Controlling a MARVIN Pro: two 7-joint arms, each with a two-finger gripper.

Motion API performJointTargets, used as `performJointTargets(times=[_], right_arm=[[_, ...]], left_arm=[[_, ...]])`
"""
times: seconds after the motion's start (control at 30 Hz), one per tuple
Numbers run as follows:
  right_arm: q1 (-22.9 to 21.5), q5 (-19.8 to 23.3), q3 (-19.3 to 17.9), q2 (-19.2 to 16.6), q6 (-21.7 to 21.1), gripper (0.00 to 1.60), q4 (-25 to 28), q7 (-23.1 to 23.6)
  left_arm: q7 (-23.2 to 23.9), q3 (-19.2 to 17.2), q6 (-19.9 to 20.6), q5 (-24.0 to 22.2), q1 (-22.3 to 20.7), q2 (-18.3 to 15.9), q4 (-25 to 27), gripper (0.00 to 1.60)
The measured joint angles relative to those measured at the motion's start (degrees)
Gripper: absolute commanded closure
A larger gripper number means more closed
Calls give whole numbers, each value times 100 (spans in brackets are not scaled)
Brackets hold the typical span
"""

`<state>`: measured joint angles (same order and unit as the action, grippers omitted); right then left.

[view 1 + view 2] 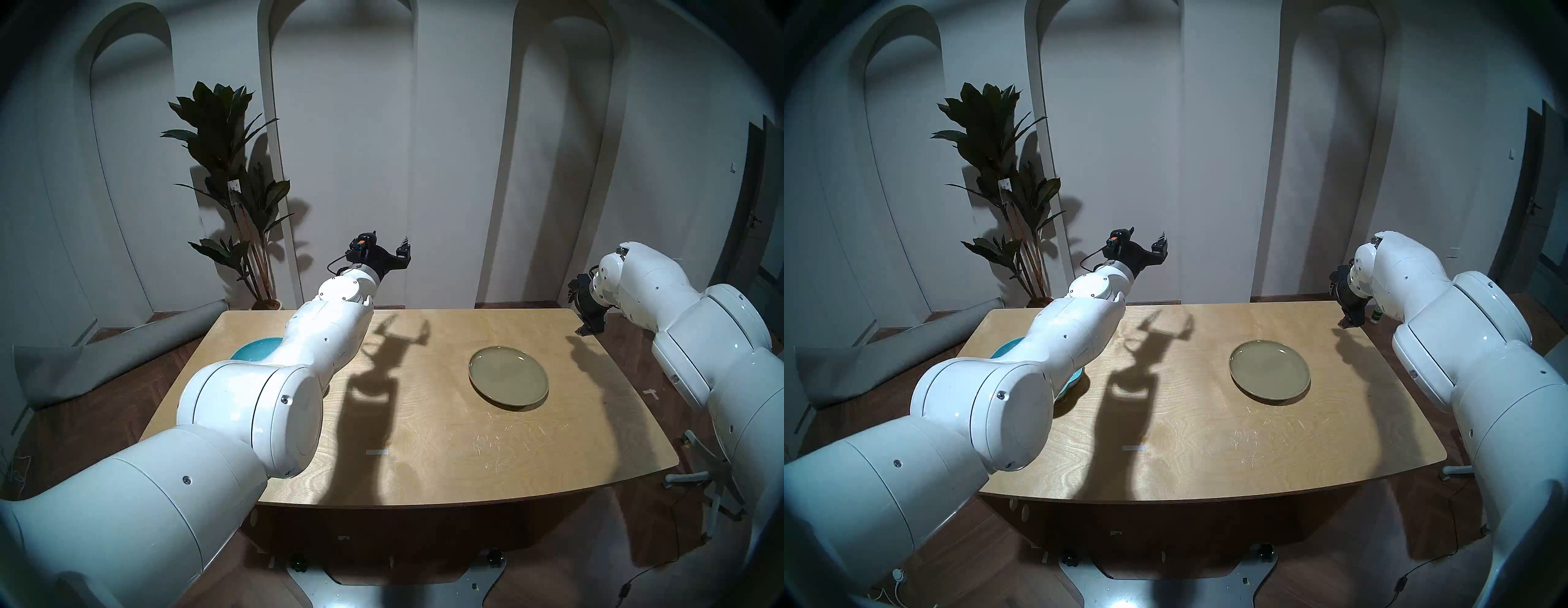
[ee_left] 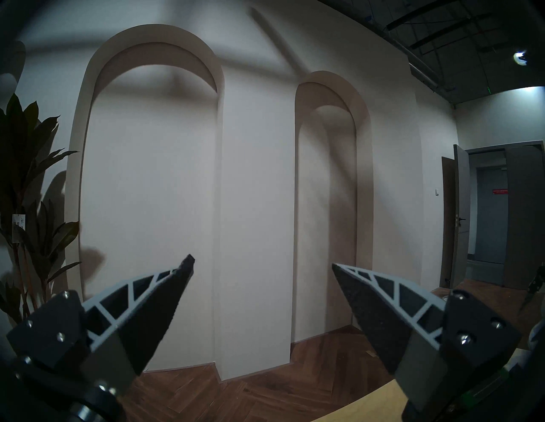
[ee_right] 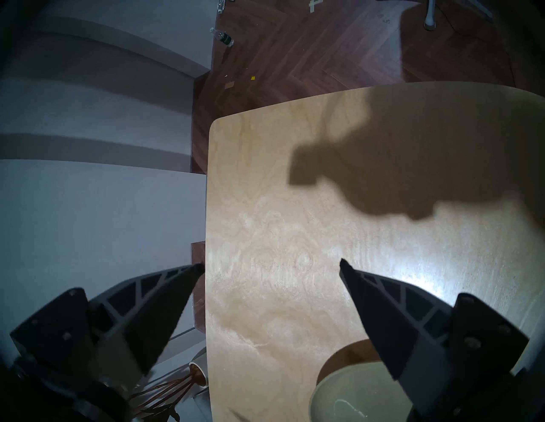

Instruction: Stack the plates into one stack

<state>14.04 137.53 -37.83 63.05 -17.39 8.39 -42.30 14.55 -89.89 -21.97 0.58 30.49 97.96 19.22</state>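
**Both claws empty, plates not yet one stack**

Pale arched wall panels and a potted plant (image 1: 229,170) stand behind the wooden desk (image 1: 424,446). Olive-beige plate (image 1: 508,378) lies alone right of centre. Sky-blue plate (image 1: 254,349) sits at the left, mostly covered by the left arm. Left claw (image 1: 384,250) is raised beyond the far edge, jaws spread, nothing between them. Right claw (image 1: 587,322) hangs off the far right corner, jaws likewise spread and empty.

Judgement: between grasps. Next move calls for lowering a claw to a plate rim, pinching it, then carrying that plate onto the other.

Hidden: whether anything lies under or on the blue plate; no amber glass plate can be made out.
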Motion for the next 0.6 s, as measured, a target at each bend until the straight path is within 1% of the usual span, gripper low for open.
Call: performJointTargets(times=[0.6], right_arm=[[-253, 13, -198, -381, -312, 0, 209, 406]], left_arm=[[295, 128, 4, 133, 100, 21, 24, 0]])
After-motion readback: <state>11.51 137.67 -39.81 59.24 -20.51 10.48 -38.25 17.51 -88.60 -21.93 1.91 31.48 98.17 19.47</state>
